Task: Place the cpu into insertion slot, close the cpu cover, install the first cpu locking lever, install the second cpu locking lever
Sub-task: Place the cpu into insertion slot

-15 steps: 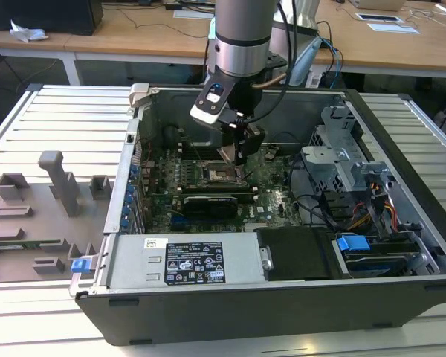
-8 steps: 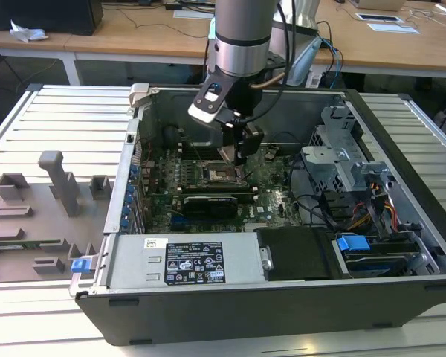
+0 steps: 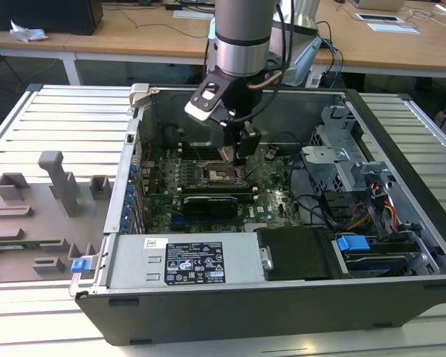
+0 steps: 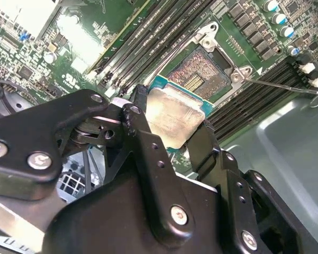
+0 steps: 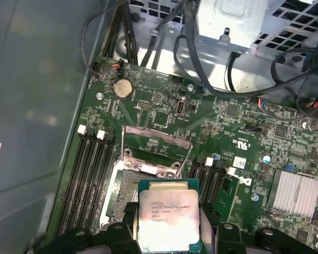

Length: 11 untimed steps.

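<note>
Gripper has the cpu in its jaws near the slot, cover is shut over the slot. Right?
Not quite: the cover is open, not shut. The first wrist view shows it standing back from the slot, and the second wrist view shows the slot's contacts bare. The rest holds: the gripper has the cpu in its jaws near the slot.

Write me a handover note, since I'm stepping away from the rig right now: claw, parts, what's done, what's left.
Claw: shut on the cpu, gripping it by two opposite edges.
The cpu hangs over the insertion slot and is not seated; the slot's contacts are bare.
The cpu cover is swung open.
Done: the cpu is in the claw at the slot.
Left: seating, cover, both levers.
</note>
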Tool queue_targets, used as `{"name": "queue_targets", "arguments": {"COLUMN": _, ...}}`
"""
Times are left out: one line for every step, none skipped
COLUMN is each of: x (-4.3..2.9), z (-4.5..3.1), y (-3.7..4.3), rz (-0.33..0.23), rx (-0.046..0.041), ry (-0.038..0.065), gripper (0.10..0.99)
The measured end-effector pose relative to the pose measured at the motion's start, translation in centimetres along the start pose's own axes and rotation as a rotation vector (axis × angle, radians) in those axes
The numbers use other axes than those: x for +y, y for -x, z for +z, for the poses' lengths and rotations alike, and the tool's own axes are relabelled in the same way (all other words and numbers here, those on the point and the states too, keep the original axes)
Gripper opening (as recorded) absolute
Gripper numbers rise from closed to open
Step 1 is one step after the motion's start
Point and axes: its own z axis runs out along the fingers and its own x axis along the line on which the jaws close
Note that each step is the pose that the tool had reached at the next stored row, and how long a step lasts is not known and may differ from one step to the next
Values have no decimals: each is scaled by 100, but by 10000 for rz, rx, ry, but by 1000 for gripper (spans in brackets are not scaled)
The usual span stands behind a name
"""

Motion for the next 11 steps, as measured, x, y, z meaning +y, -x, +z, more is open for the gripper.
{"name": "queue_targets", "arguments": {"x": 0, "z": 0, "y": 0, "rz": 115, "rx": -10, "ry": -1, "gripper": 545}}
{"name": "queue_targets", "arguments": {"x": 0, "z": 0, "y": 0, "rz": 177, "rx": -16, "ry": -1, "gripper": 545}}
{"name": "queue_targets", "arguments": {"x": 0, "z": 0, "y": 0, "rz": 293, "rx": -25, "ry": -2, "gripper": 545}}
{"name": "queue_targets", "arguments": {"x": 0, "z": 0, "y": 0, "rz": 395, "rx": -34, "ry": -4, "gripper": 545}}
{"name": "queue_targets", "arguments": {"x": 0, "z": 0, "y": 0, "rz": 461, "rx": -40, "ry": -4, "gripper": 545}}
{"name": "queue_targets", "arguments": {"x": 0, "z": 0, "y": 0, "rz": 520, "rx": -45, "ry": -5, "gripper": 545}}
{"name": "queue_targets", "arguments": {"x": 0, "z": 1, "y": 0, "rz": 614, "rx": -55, "ry": -6, "gripper": 545}}
{"name": "queue_targets", "arguments": {"x": 0, "z": 1, "y": 0, "rz": 685, "rx": -62, "ry": -8, "gripper": 545}}
{"name": "queue_targets", "arguments": {"x": 0, "z": 1, "y": 0, "rz": 740, "rx": -67, "ry": -8, "gripper": 545}}
{"name": "queue_targets", "arguments": {"x": 0, "z": 1, "y": 0, "rz": 805, "rx": -74, "ry": -9, "gripper": 545}}
{"name": "queue_targets", "arguments": {"x": 0, "z": 1, "y": 0, "rz": 856, "rx": -79, "ry": -10, "gripper": 545}}
